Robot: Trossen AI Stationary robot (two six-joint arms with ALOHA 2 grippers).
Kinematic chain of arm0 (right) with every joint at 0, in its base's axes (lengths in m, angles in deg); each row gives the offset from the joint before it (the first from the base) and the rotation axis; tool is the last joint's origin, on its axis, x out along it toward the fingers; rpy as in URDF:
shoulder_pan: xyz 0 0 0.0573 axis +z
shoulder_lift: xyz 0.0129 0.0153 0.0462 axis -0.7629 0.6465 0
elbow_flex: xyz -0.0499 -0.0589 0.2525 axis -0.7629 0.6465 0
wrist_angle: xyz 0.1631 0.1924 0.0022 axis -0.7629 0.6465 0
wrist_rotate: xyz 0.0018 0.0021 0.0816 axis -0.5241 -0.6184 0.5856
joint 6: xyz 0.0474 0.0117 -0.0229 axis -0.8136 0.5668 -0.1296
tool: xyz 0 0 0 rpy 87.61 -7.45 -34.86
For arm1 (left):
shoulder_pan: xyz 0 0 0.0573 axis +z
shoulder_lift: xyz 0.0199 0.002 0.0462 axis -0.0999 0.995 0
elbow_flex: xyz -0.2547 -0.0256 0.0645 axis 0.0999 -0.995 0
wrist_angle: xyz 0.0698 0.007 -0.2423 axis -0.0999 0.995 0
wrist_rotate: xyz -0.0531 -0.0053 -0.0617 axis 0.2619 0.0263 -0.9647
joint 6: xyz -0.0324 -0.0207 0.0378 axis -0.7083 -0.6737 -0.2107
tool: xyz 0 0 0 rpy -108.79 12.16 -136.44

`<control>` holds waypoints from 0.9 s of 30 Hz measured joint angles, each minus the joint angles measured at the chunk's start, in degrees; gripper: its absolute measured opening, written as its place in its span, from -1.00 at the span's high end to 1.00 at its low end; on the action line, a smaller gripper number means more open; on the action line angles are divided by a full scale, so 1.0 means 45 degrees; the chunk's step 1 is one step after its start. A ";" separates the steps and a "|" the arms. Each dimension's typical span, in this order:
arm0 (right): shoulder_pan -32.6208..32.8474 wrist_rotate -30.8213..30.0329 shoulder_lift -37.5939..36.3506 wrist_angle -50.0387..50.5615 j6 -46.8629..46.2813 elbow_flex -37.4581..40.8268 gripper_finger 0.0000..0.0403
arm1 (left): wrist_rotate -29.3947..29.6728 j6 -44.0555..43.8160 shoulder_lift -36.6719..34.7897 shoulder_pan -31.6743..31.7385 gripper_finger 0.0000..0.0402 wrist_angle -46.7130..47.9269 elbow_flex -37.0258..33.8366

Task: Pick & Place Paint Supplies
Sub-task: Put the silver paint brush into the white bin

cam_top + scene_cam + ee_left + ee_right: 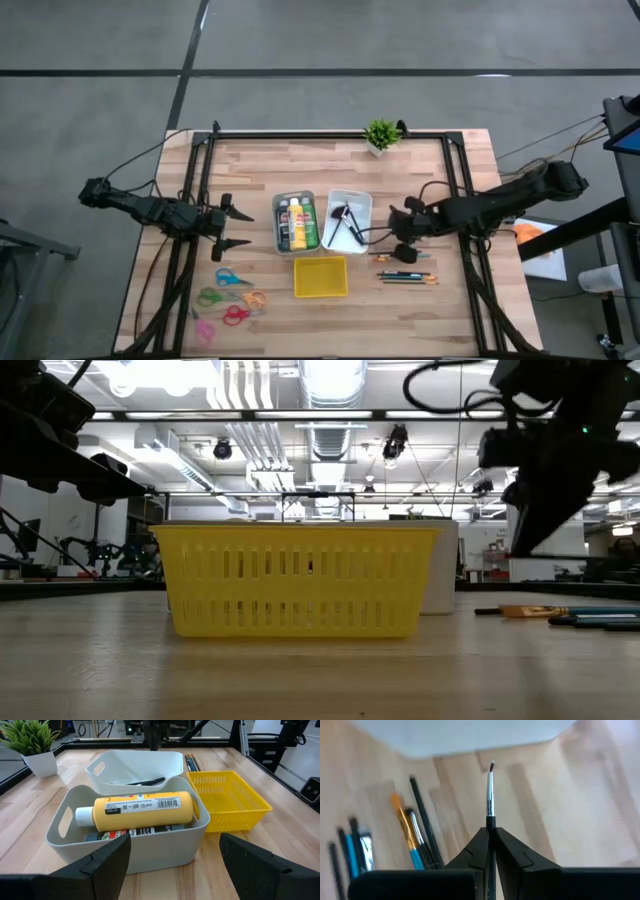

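Note:
A grey bin (295, 222) holds the paint bottles; the yellow bottle (140, 809) lies on its side on top of a darker one. Beside it a white bin (349, 220) holds dark brushes (146, 782). More brushes and pencils (405, 275) lie on the table to the right of a yellow basket (320, 277). My right gripper (392, 240) hovers right of the white bin, shut on a thin brush (490, 795). My left gripper (240, 228) waits open, left of the grey bin (125, 850). My right gripper (491, 829) pinches the thin brush between its two fingertips, on the dark handle just behind the metal ferrule (490, 820). The brush lies along the fingers and sticks out ahead of them, bristle tip (491, 767) forward, lifted clear of the table.
A small potted plant (381, 135) stands at the table's far edge. Several coloured scissors (232, 297) lie near the left front. In the low view the yellow basket (300, 580) fills the middle, with pencils (570, 615) to its right. Bare wood lies between the bins and the plant.

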 joint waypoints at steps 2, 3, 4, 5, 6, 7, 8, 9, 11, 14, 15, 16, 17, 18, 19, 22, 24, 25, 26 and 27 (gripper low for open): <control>-0.0010 -0.0274 -0.0495 0.0142 -0.0602 -0.0117 0.91 | -0.0002 0.0000 0.0000 0.0001 -0.52 0.0002 0.0000; -0.0033 -0.0292 -0.0787 0.0137 -0.0904 -0.0153 0.91 | 0.0000 0.0000 0.0000 0.0000 -0.52 0.0000 0.0000; -0.0072 -0.0292 -0.1084 0.0123 -0.1187 -0.0193 0.91 | 0.0000 0.0000 0.0000 0.0004 -0.52 0.0000 -0.0005; -0.0115 -0.0288 -0.1401 0.0117 -0.1497 -0.0226 0.91 | -0.0004 0.0000 0.0000 0.0001 -0.52 0.0000 -0.0005; -0.0160 -0.0292 -0.1677 0.0113 -0.1833 -0.0267 0.91 | -0.0001 0.0000 0.0000 0.0002 -0.52 0.0000 -0.0004; -0.0226 -0.0296 -0.1940 0.0062 -0.2165 -0.0328 0.91 | 0.0000 0.0000 0.0000 0.0001 -0.52 0.0000 -0.0001; -0.0297 -0.0302 -0.2210 -0.0040 -0.2544 -0.0408 0.91 | 0.0000 0.0000 0.0000 0.0000 -0.52 0.0000 -0.0002; -0.0375 -0.0308 -0.2447 -0.0222 -0.2906 -0.0480 0.91 | 0.0000 0.0000 0.0000 0.0002 -0.52 0.0000 -0.0002; -0.0533 -0.0455 -0.2856 -0.0804 -0.3487 -0.0600 0.91 | -0.0001 0.0000 0.0000 0.0000 -0.52 0.0000 -0.0002; -0.0779 -0.1421 -0.3123 -0.2278 -0.4679 -0.0563 0.91 | 0.0000 0.0000 0.0000 0.0000 -0.52 0.0000 -0.0004; -0.0887 -0.1724 -0.3131 -0.2753 -0.5045 -0.0533 0.91 | 0.0000 0.0000 0.0000 0.0005 -0.52 0.0000 -0.0004; -0.0998 -0.1921 -0.3102 -0.3150 -0.5308 -0.0514 0.91 | 0.0000 0.0000 0.0000 0.0001 -0.52 0.0000 -0.0005; -0.1111 -0.1979 -0.3039 -0.3498 -0.5446 -0.0490 0.91 | 0.0000 0.0000 0.0000 0.0001 -0.52 0.0000 -0.0003; -0.1227 -0.1987 -0.2933 -0.3737 -0.5538 -0.0473 0.91 | -0.0001 0.0000 0.0000 0.0005 -0.52 0.0000 -0.0002; -0.1343 -0.1987 -0.2756 -0.4015 -0.5640 -0.0455 0.91 | 0.0000 -0.0002 0.0000 0.0000 -0.52 0.0000 -0.0005; -0.1692 -0.1980 -0.2147 -0.4751 -0.6221 -0.0435 0.91 | 0.0000 0.0000 0.0000 0.0005 -0.52 0.0005 0.0000; -0.1915 -0.1915 -0.1621 -0.5276 -0.6580 -0.0455 0.91 | 0.0000 0.0000 0.0000 0.0004 -0.52 0.0000 0.0000; -0.1984 -0.1870 -0.1295 -0.5416 -0.6670 -0.0481 0.91 | 0.0000 0.0000 0.0000 0.0003 -0.52 0.0000 0.0000; -0.2040 -0.1842 -0.0970 -0.5544 -0.6706 -0.0536 0.91 | 0.0000 0.0000 0.0000 0.0005 -0.52 0.0000 0.0000; -0.2093 -0.1818 -0.0641 -0.5722 -0.6711 -0.0594 0.91 | 0.0000 -0.0002 0.0000 0.0001 -0.52 0.0000 -0.0002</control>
